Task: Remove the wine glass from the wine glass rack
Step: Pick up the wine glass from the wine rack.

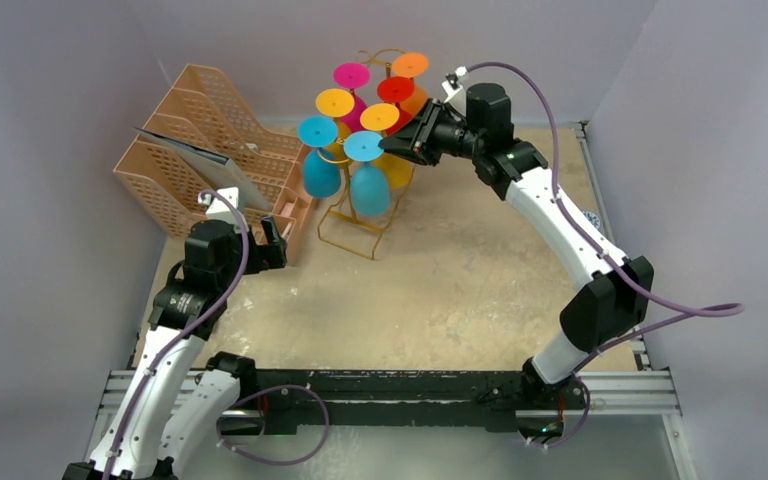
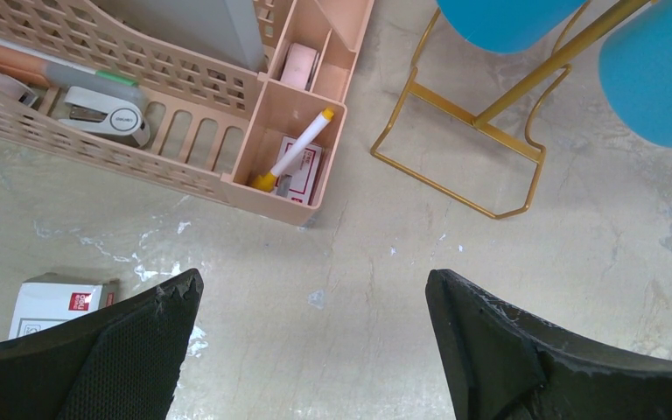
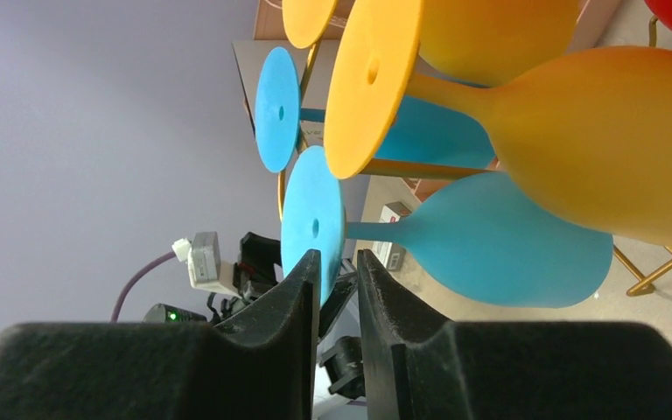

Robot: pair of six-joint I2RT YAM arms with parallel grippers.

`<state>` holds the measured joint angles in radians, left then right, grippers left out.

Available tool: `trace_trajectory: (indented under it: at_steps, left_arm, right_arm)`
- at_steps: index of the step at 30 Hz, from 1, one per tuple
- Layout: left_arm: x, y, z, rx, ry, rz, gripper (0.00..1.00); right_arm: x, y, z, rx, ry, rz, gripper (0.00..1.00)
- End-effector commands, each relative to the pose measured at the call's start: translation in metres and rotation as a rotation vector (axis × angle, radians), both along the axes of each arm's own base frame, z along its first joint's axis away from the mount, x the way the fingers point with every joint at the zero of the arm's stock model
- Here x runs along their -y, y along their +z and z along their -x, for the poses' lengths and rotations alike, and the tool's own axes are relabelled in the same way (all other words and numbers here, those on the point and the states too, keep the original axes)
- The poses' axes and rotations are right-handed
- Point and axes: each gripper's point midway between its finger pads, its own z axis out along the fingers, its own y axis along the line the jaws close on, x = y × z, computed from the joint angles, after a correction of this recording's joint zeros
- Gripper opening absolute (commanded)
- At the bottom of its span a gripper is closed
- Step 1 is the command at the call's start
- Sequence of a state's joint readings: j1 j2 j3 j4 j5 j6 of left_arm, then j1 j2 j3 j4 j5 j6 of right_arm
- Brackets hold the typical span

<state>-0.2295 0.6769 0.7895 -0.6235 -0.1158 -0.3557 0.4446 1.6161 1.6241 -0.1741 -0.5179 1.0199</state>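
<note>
Wine glass (image 1: 368, 180) with the blue foot hangs upside down at the near side of the gold rack (image 1: 348, 248). That rack stands on the table (image 1: 460, 280) toward the back, just right of the peach organizer (image 1: 210, 130).

From above, you see your right claw (image 1: 388, 143) reaching in at the height of that foot. Your left claw (image 1: 274, 238) hovers well above the table by the organizer's near end.

In the left wrist view, that claw's fingers are spread wide over bare table and hold nothing. The rack's wire base and two blue bowls are ahead of them.

In the right wrist view, the right fingers (image 3: 302, 289) are nearly together, with the rim of the blue foot in the narrow gap. You cannot tell whether they press on it.
</note>
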Motion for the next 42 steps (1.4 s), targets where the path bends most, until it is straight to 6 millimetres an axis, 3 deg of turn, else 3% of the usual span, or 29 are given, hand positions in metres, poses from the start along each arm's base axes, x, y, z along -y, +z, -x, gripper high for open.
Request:
trace_trajectory:
  at_steps: [1, 6, 17, 30, 42]
  left_arm:
    - [0.000, 0.020, -0.004, 0.050, 0.004, 0.013, 0.98]
    - [0.001, 0.019, -0.005, 0.048, 0.003, 0.013, 0.98]
    - [0.002, 0.018, -0.006, 0.040, 0.000, 0.015, 0.98]
    - [0.002, 0.017, -0.005, 0.036, -0.003, 0.018, 0.98]
    - [0.003, 0.015, -0.006, 0.028, -0.003, 0.018, 0.98]
  right_arm:
    - [-0.006, 0.025, 0.001, 0.048, 0.024, -0.051, 0.24]
    - [-0.006, 0.024, 0.003, 0.042, 0.029, -0.054, 0.23]
    - [-0.005, 0.030, 0.009, 0.037, 0.037, -0.079, 0.07]
    - [-0.003, 0.042, 0.016, 0.023, 0.022, -0.143, 0.01]
    - [0.003, 0.047, 0.009, -0.042, -0.079, -0.249, 0.00]
